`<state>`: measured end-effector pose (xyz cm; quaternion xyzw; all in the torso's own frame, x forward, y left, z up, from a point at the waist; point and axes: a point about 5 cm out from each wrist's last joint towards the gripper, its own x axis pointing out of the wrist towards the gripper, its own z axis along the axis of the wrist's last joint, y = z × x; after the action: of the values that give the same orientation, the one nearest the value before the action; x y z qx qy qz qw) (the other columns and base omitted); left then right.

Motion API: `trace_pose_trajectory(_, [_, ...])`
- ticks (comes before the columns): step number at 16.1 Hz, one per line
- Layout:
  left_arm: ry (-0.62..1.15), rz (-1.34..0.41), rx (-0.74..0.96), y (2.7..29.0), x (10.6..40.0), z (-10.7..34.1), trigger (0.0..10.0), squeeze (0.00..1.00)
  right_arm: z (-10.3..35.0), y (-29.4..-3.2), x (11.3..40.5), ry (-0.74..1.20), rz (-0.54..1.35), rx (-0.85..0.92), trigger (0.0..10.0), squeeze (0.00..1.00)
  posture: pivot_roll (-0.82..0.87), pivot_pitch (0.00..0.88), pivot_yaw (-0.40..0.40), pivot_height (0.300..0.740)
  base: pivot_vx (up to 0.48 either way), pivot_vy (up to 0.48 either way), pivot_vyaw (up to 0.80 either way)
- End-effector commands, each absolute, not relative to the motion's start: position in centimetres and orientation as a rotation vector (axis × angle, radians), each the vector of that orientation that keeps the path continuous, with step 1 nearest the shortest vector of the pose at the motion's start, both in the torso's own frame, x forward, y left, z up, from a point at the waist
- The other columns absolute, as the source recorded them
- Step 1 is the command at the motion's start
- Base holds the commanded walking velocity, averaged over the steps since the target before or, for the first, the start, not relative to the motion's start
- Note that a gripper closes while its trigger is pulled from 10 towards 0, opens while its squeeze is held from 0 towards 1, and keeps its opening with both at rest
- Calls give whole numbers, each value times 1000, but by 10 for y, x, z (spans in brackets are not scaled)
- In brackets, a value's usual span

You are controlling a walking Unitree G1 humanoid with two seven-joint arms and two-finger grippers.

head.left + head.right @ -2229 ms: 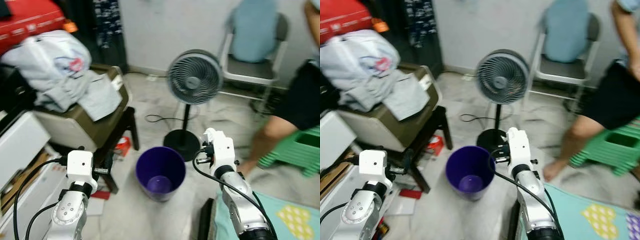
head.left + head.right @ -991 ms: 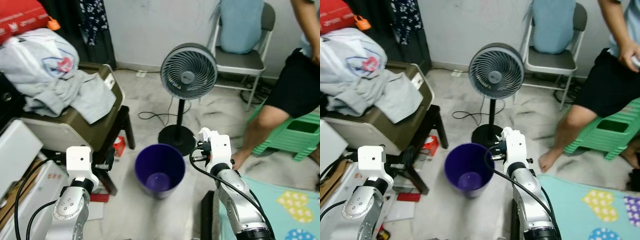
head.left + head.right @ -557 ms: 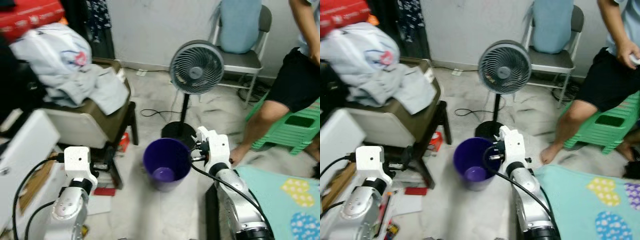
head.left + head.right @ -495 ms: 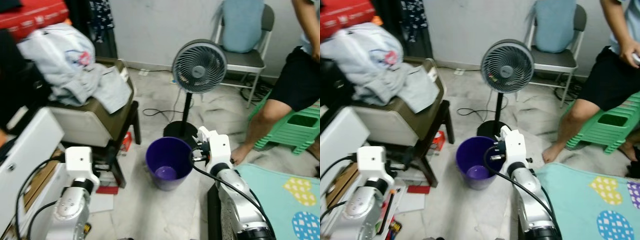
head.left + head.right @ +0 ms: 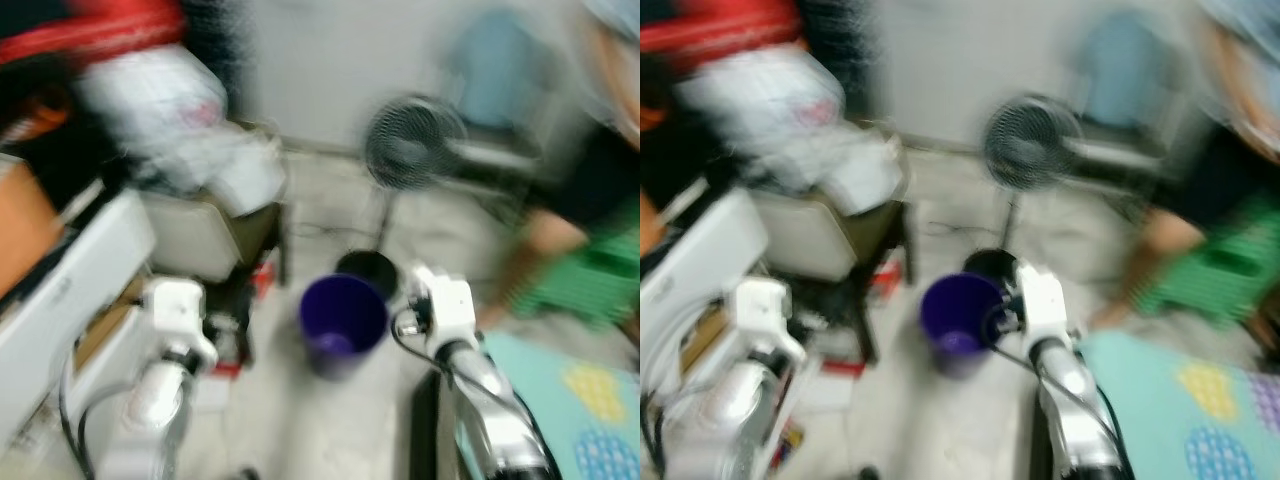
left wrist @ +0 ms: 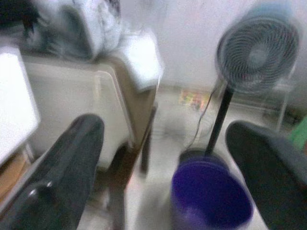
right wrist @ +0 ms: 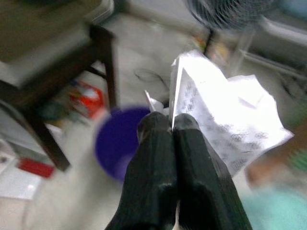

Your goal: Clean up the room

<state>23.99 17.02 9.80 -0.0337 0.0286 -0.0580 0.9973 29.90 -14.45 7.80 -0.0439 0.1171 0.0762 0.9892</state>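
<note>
A purple bin (image 5: 343,322) stands open on the floor between my two arms. My right gripper (image 7: 171,125) is shut on a crumpled sheet of white printed paper (image 7: 225,115), held above and beside the bin (image 7: 117,143). In the eye views my right wrist (image 5: 443,308) sits just right of the bin's rim. My left gripper (image 6: 163,127) is open with nothing between its fingers (image 6: 72,163) and faces the bin (image 6: 211,197). Every view is blurred.
A standing fan (image 5: 414,146) is right behind the bin. A chair piled with clothes (image 5: 195,150) stands at the left, with a white board (image 5: 65,290) nearer. A seated person (image 5: 565,225), a green stool (image 5: 590,275) and a teal mat (image 5: 570,400) are on the right.
The whole picture has shifted and blurred, so the camera is moving. The bin stays between my arms and my right gripper stays at its rim.
</note>
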Motion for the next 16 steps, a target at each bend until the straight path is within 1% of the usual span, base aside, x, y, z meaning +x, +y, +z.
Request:
trace_pose_trajectory(1, [78, -124, -61, 172, 241, 95, 10000, 0, 73, -145, 295, 254, 154, -79, 10000, 0, -130, 103, -10, 740, 398, 0, 0])
trace_pose_trajectory(13, [83, -135, -69, 170, 240, 94, 10000, 0, 70, -146, 295, 269, 150, -80, 10000, 0, -131, 112, -10, 740, 413, 0, 0])
trace_pose_trajectory(14, [94, -127, -63, 171, 241, 93, 10000, 0, 71, -146, 295, 264, 154, -80, 10000, 0, -131, 112, -10, 740, 315, 0, 0])
trace_pose_trajectory(16, [107, -90, -58, 175, 241, 91, 10000, 0, 71, -145, 295, 255, 157, -76, 10000, 0, -131, 112, -10, 740, 0, 0, 0])
